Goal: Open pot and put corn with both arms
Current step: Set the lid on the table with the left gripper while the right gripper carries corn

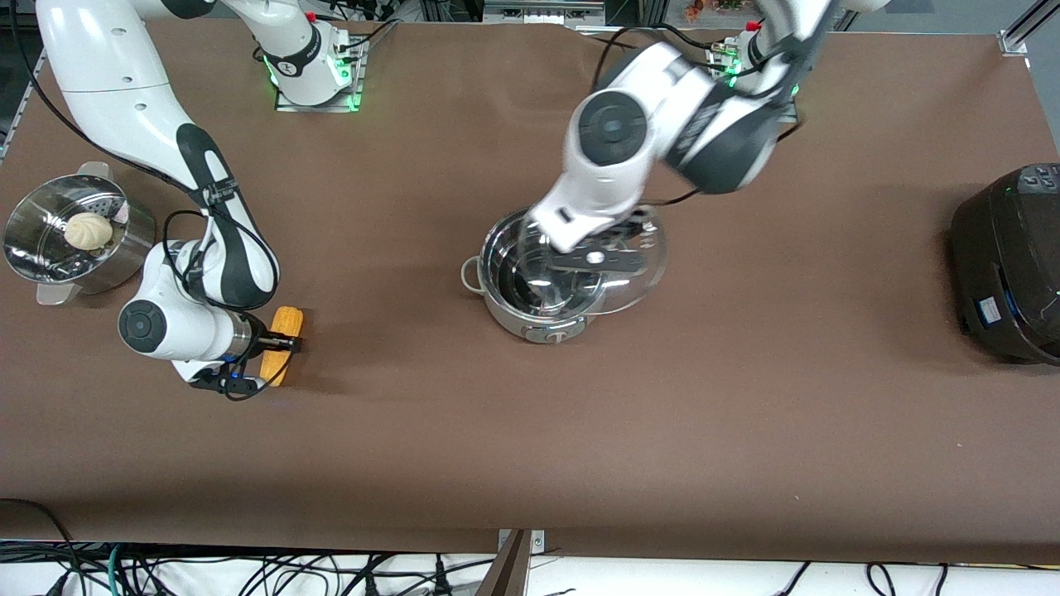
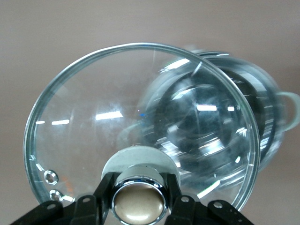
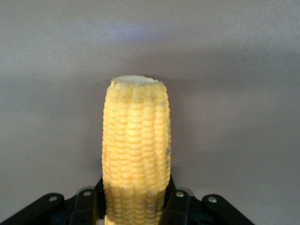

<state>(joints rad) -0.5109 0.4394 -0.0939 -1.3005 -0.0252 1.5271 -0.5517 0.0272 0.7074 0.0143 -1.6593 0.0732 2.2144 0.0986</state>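
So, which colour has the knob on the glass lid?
The knob is tan with a shiny chrome ring, clearest in the left wrist view.

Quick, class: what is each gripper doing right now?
Left gripper: shut on the lid knob, over the pot.
Right gripper: shut on the corn.

A brown counter (image 1: 745, 430) with a matte, paper-like surface fills almost the whole front view, evenly lit from above with soft shadows. Along the counter's edge nearest the front camera, a tangle of black cables (image 1: 248, 575) lies on a pale floor (image 1: 679, 579). Past the counter's edge farthest from that camera, bits of metal framing (image 1: 1023, 25) and more cables show.
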